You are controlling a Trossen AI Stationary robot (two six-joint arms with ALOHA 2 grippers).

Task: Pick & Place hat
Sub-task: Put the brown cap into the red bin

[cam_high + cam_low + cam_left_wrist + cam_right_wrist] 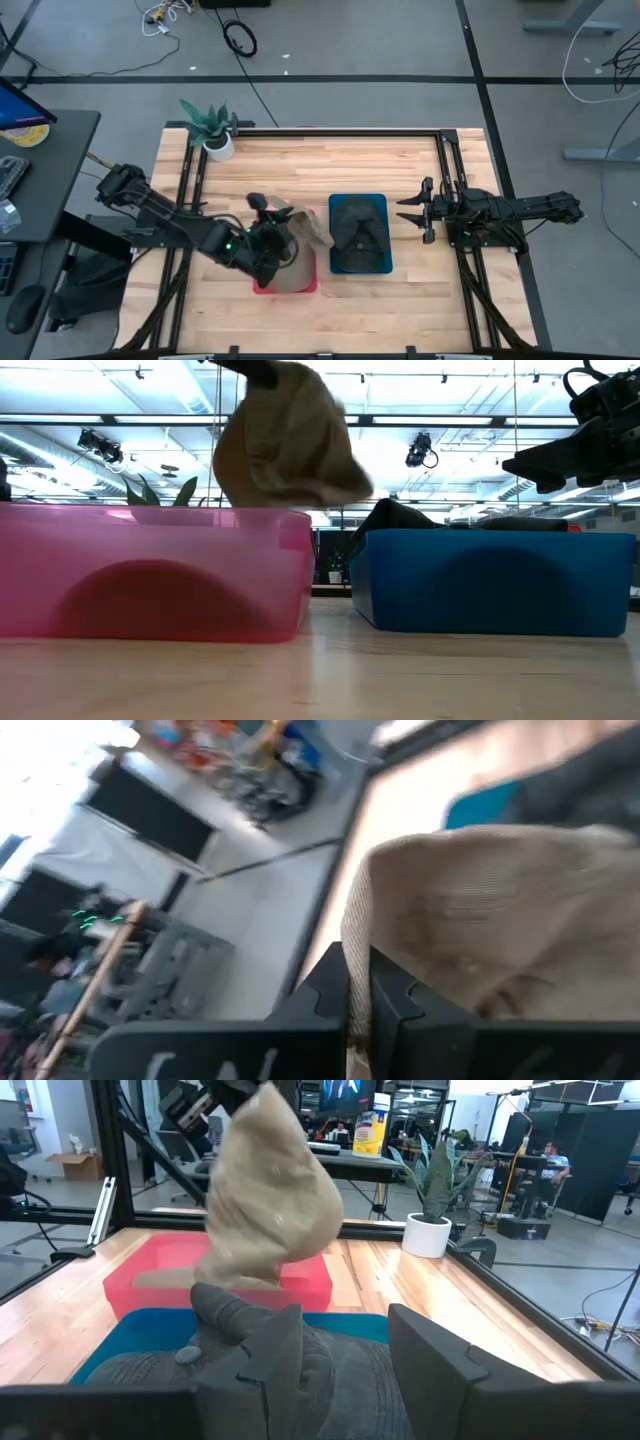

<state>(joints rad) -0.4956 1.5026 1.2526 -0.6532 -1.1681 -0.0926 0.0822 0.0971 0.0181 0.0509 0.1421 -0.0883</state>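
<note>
A tan hat hangs over the pink bin, its lower end at about the height of the bin's rim. My left gripper is shut on it from above. The hat also shows in the high view and in the right wrist view. A dark hat lies in the blue bin, next to the pink bin on its right. My right gripper is open and empty, held above the table just right of the blue bin. My left gripper pinches an edge of the tan hat between its two shut fingers. The fingers hold the hat at its top, and the hat hangs below them, bunched and slack, above the pink bin. Whether its lower end touches the bin, I cannot tell.
A potted plant stands at the table's far left corner. A dark metal frame runs round the table's edges. Bare wood lies beyond the bins. Tan material shows inside the pink bin.
</note>
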